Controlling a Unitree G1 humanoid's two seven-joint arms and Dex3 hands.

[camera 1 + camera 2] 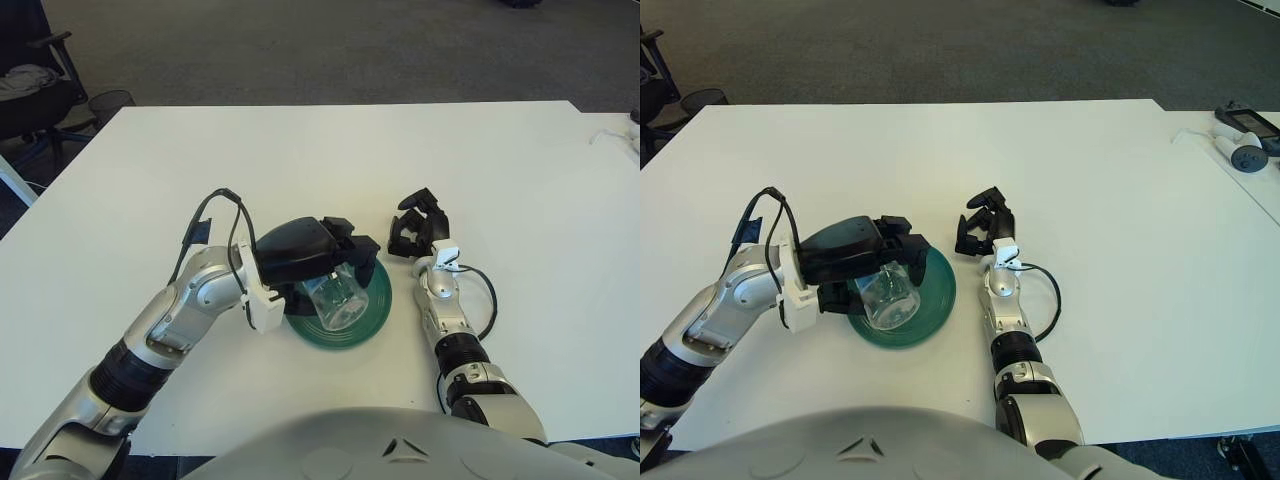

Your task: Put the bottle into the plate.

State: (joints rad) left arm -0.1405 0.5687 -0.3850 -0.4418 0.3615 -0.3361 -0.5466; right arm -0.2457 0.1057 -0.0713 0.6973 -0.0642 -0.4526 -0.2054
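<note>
Your left hand (305, 252) has its black fingers (352, 254) closed around the clear plastic bottle (334, 296), with the bottle sitting just under and in front of the dark palm housing. The fingers wrap the bottle's upper part from above, and its wider transparent end points toward you and slightly down. The bottle is tilted, lying more on its side than upright, directly over the green plate (372, 312). Its lower edge looks down at the plate's surface, but you cannot tell from either eye view whether it actually touches

Your left arm comes in from the lower left, the silver forearm (178, 310) angled up and to the right across the white desk (300, 160), with the wrist bent so the hand lies nearly level over the plate's left and rear part. A black cable (208, 212) loops up from the wrist. The hand covers the plate's back-left rim; the front and right of the plate remain visible

Your right hand (417, 227) shows just to the right of the plate, apart from it, with its fingers curled and holding nothing. Its forearm runs straight back toward your body, a thin black wire (488, 290) looping beside the wrist

At the far right edge of the desk, in the right eye view, lies a small grey-and-white device (1243, 152)
</note>
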